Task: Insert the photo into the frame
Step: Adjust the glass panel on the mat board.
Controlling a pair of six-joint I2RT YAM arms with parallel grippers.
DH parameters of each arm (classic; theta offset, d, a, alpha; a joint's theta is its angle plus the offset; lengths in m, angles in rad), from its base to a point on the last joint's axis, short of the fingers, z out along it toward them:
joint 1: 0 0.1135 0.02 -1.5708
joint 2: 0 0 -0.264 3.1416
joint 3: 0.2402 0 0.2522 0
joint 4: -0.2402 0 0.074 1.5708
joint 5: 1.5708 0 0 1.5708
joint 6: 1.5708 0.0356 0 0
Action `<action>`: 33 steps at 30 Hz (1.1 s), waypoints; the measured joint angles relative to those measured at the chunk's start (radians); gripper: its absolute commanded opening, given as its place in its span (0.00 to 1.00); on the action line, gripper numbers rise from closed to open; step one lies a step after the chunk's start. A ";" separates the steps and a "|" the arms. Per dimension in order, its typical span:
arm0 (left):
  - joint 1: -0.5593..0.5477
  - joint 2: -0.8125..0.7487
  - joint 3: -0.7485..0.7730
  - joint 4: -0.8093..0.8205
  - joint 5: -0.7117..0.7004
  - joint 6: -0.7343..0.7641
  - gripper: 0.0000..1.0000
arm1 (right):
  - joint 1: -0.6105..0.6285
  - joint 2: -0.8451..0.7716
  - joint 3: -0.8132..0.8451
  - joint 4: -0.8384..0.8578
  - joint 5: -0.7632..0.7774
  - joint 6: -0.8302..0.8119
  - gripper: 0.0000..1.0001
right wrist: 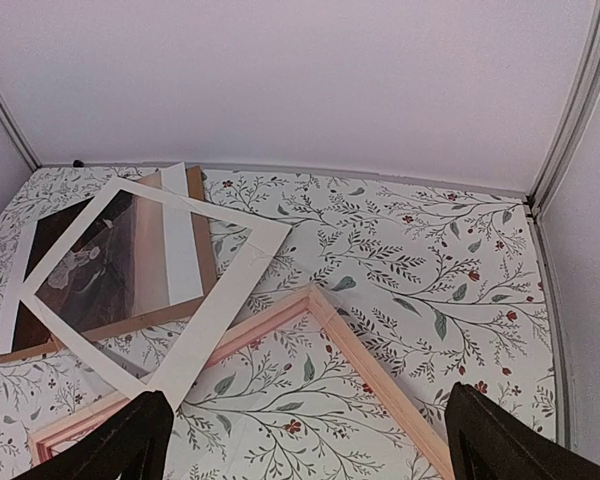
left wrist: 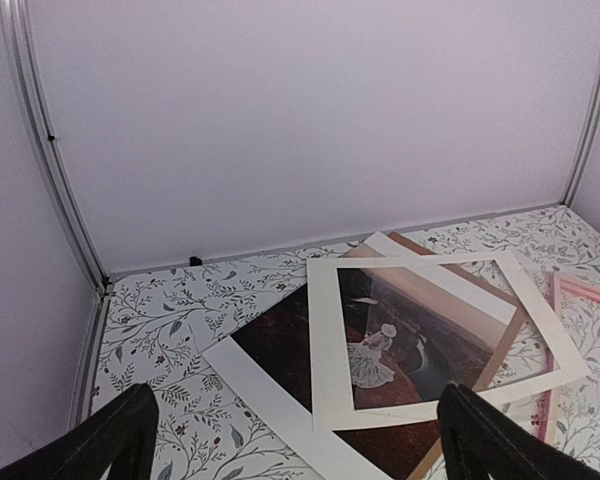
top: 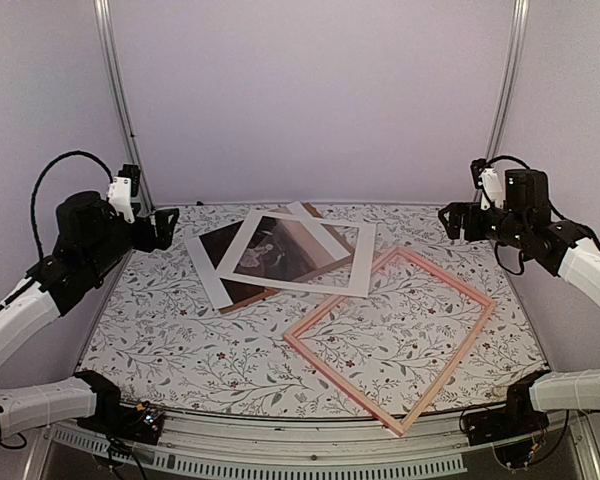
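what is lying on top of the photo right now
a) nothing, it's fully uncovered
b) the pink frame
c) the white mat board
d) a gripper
c: the white mat board lies across the photo, whose pale figure shows through the cutout, while the frame lies off to the side.

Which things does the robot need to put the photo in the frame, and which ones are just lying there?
Needed for the job:
- the photo, dark with a pale figure
- the frame, pink wood, lying empty

Just lying about:
- the white mat board, resting on top of the photo
- the brown backing board, under the pile
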 measured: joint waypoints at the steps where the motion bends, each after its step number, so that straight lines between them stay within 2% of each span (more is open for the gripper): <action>1: 0.000 0.000 0.000 0.000 0.000 0.000 1.00 | 0.000 0.000 0.000 0.000 0.000 0.000 0.99; 21: 0.000 0.054 0.017 -0.033 0.033 -0.022 1.00 | 0.000 0.000 0.000 -0.009 0.010 0.005 0.99; 28: 0.000 0.190 0.102 -0.088 0.119 -0.163 1.00 | 0.000 0.005 0.000 -0.018 0.014 0.023 0.99; 33: -0.029 0.306 0.109 -0.089 0.149 -0.303 0.99 | 0.016 0.066 0.000 -0.016 -0.044 0.066 0.99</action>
